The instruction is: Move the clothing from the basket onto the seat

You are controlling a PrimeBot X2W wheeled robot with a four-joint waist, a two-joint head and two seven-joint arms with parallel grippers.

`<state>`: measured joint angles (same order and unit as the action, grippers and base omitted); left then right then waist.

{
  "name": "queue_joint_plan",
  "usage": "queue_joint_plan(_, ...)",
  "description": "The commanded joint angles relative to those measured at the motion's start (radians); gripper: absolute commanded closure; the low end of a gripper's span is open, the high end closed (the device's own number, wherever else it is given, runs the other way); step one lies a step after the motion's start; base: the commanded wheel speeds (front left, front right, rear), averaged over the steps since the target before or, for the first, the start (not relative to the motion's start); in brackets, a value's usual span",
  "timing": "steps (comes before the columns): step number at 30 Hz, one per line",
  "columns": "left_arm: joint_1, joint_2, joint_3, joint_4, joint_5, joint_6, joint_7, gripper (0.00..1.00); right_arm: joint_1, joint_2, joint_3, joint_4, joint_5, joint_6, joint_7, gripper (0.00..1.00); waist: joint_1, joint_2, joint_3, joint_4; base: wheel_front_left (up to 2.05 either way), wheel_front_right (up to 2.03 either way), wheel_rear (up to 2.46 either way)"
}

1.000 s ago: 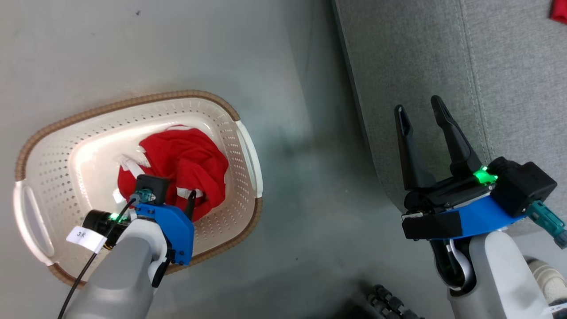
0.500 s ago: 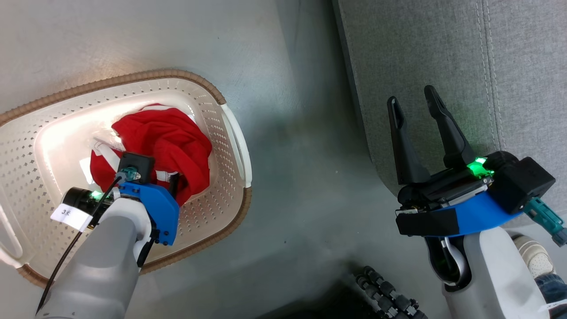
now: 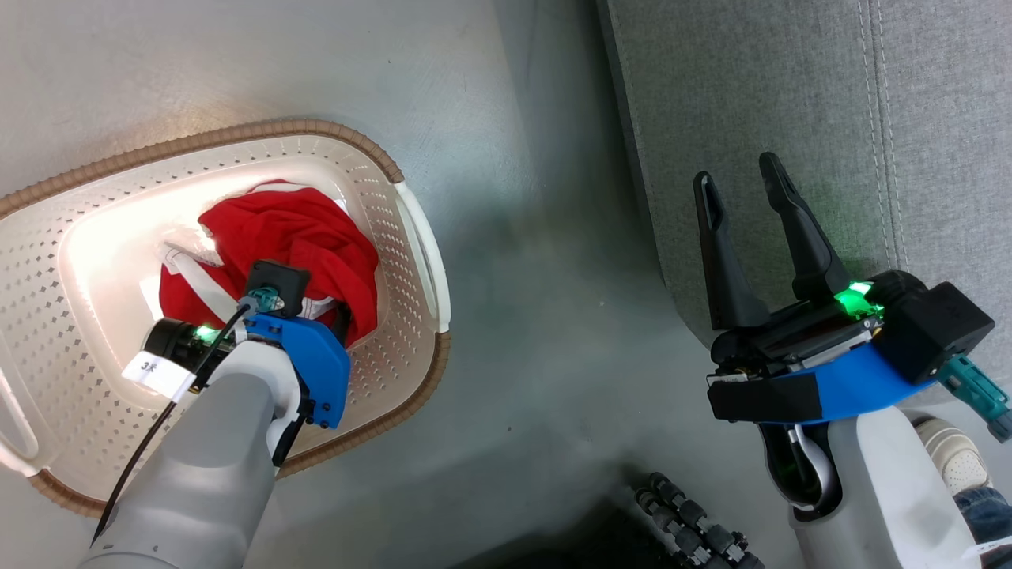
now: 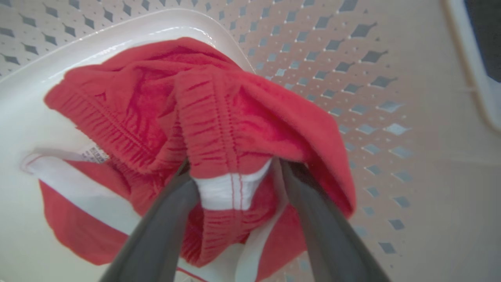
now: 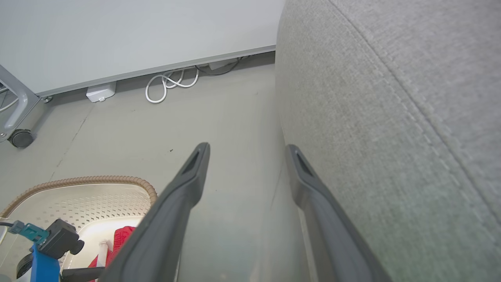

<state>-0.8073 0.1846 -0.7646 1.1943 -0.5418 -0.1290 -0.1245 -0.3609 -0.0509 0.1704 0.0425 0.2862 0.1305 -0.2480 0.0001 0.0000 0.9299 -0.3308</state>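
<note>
On the floor (image 3: pixel 514 316), to the robot's left, sat the white basket (image 3: pixel 316 126) with the brown rim. The red clothing (image 3: pixel 300 237) lay in a soft heap on the bottom of the basket. White stripes showed along the side of the red heap. The left fingers (image 4: pixel 172 219) reached down into the basket and were spread wide. Their tips were poked into the clothing, with a red fold and a white band between them, but they were not squeezed shut on it. The big grey seat (image 3: pixel 751 79) stood to the right of the basket, apart from it, with bare floor between. The right fingers (image 3: pixel 791 213) were spread wide too and held nothing. They pointed up over the front edge of the seat. A white cable (image 5: pixel 172 84) lay in loops by the wall, far behind the basket.
</note>
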Motion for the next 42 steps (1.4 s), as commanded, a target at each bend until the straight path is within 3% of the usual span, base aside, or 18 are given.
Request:
queue_joint_plan(1,-0.007,0.007,-0.012,-0.008,-0.014,-0.002,0.005,0.00,0.000,0.001,0.001,-0.005,0.004,0.001,-0.004,0.00,-0.0001,0.0000,0.000,0.001,0.00,0.00,0.00)
queue_joint_plan(2,-0.006,0.009,-0.016,-0.010,-0.019,-0.002,0.007,0.00,0.000,0.001,0.001,-0.005,0.003,0.001,-0.004,0.00,-0.0001,0.0000,0.000,0.001,0.00,0.00,0.00)
queue_joint_plan(3,-0.005,0.011,-0.021,-0.012,-0.024,-0.002,0.008,0.07,0.000,0.001,0.001,-0.004,0.002,0.001,-0.004,0.00,-0.0001,0.0000,-0.001,0.001,0.00,0.00,0.00)
queue_joint_plan(4,-0.005,0.014,-0.028,-0.013,-0.029,-0.002,0.011,0.56,0.000,0.001,0.002,-0.004,0.001,0.001,-0.004,0.00,-0.0001,0.0000,-0.001,0.001,0.00,0.00,0.00)
queue_joint_plan(5,-0.004,0.016,-0.035,-0.014,-0.032,-0.002,0.016,0.95,0.000,0.001,0.002,-0.004,0.000,0.001,-0.005,0.00,-0.0001,0.0000,-0.002,0.001,0.00,0.00,0.00)
queue_joint_plan(6,-0.004,0.017,-0.042,-0.015,-0.038,-0.002,0.016,1.00,0.000,0.001,0.002,-0.004,0.000,0.001,-0.005,0.00,-0.0001,0.0000,-0.002,0.002,0.00,0.00,0.00)
queue_joint_plan(22,-0.001,0.025,-0.099,-0.022,-0.115,-0.002,-0.001,1.00,-0.025,0.001,0.018,0.020,-0.009,0.001,-0.005,0.00,-0.0001,0.0000,-0.034,0.016,0.00,0.00,0.00)
queue_joint_plan(31,0.067,0.007,-0.121,-0.039,-0.178,-0.002,-0.026,1.00,-0.036,0.001,0.017,0.062,-0.010,0.001,-0.009,0.00,-0.0001,0.0000,-0.173,0.056,0.00,0.00,0.00)
queue_joint_plan(42,0.183,-0.037,-0.159,-0.072,-0.277,-0.002,-0.064,1.00,0.012,0.000,0.008,0.118,-0.027,0.001,0.015,0.00,-0.0001,0.0000,-0.428,0.148,0.00,0.00,0.00)
